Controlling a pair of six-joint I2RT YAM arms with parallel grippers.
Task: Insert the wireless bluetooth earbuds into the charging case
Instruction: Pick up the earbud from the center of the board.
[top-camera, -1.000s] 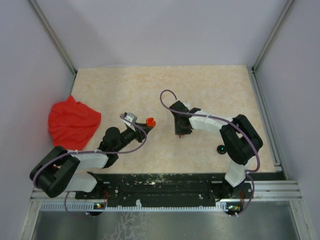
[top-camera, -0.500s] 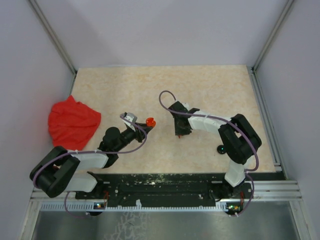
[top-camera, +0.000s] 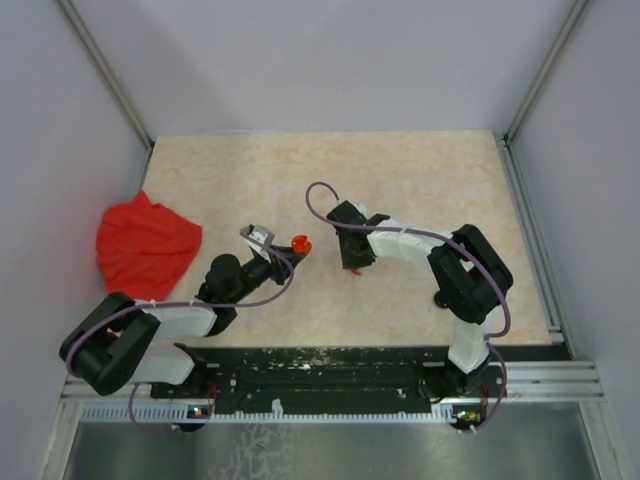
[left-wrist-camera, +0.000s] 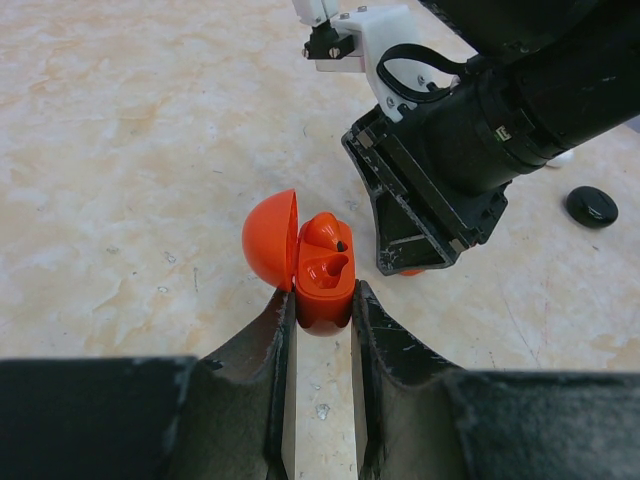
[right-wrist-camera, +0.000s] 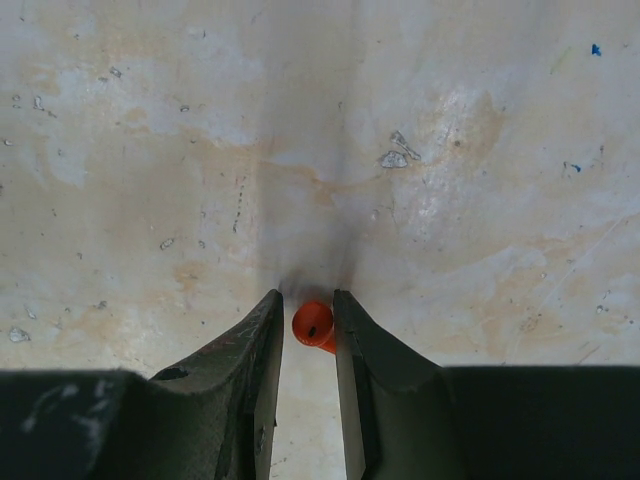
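Observation:
My left gripper (top-camera: 293, 245) is shut on the base of the orange charging case (left-wrist-camera: 322, 285), holding it well above the table with its lid (left-wrist-camera: 268, 240) swung open to the left. One orange earbud (left-wrist-camera: 326, 232) sits in the far slot; the near slot is empty. My right gripper (top-camera: 352, 264) hangs fingers-down just right of the case, also seen in the left wrist view (left-wrist-camera: 415, 262). In its own view the right gripper (right-wrist-camera: 308, 305) is shut on a small orange earbud (right-wrist-camera: 313, 323), pinched at the fingertips close over the tabletop.
A crumpled red cloth (top-camera: 145, 245) lies at the table's left edge. A black round disc (left-wrist-camera: 591, 206) rests on the table behind my right arm. Metal frame rails run along the table's sides, and the arm bases stand at the near edge.
My right arm has swung left toward the open case, and its jaws have narrowed onto the orange earbud. The left arm and the case have stayed still.

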